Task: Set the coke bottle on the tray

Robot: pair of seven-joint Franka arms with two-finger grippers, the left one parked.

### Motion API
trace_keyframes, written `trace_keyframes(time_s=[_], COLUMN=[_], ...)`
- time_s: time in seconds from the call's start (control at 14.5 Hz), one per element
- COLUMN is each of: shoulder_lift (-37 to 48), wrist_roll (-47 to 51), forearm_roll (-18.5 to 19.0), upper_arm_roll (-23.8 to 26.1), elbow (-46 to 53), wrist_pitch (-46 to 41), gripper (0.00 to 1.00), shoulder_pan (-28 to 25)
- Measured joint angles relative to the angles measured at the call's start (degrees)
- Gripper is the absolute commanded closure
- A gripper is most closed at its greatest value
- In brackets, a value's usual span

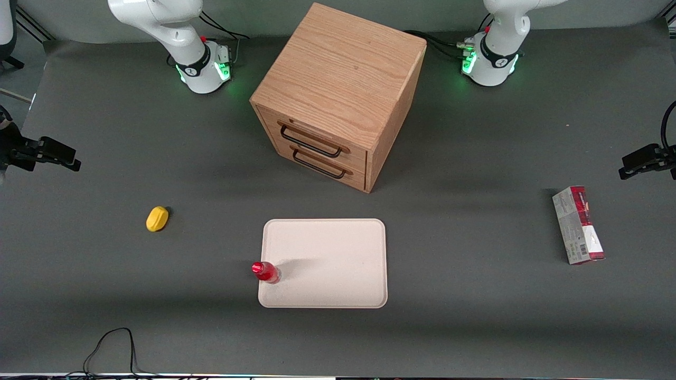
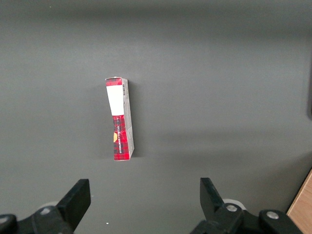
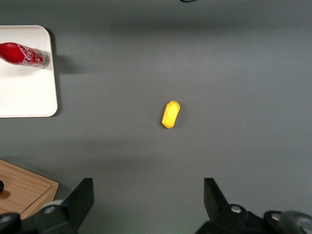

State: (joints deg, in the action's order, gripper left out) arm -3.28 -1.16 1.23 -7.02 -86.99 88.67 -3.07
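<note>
The small red coke bottle stands on the cream-pink tray, right at the tray's edge toward the working arm's end and near the corner closest to the front camera. It also shows in the right wrist view, on the tray. My right gripper is open and empty, high above the bare mat near the yellow lump and well apart from the bottle and tray. In the front view the gripper is at the working arm's end of the table.
A yellow lump lies on the mat between gripper and tray, also in the right wrist view. The wooden drawer cabinet stands farther from the front camera than the tray. A red-and-white carton lies toward the parked arm's end.
</note>
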Motion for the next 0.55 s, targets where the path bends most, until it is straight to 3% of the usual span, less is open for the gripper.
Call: trace_keyframes(time_s=[0.55], shoulder_lift=[0.00], wrist_roll=[0.00], forearm_roll=[0.00], upper_arm_roll=[0.38], elbow=[-0.01], wrist_pitch=[-0.36], gripper=[0.00], shoulder_pan=[0.23])
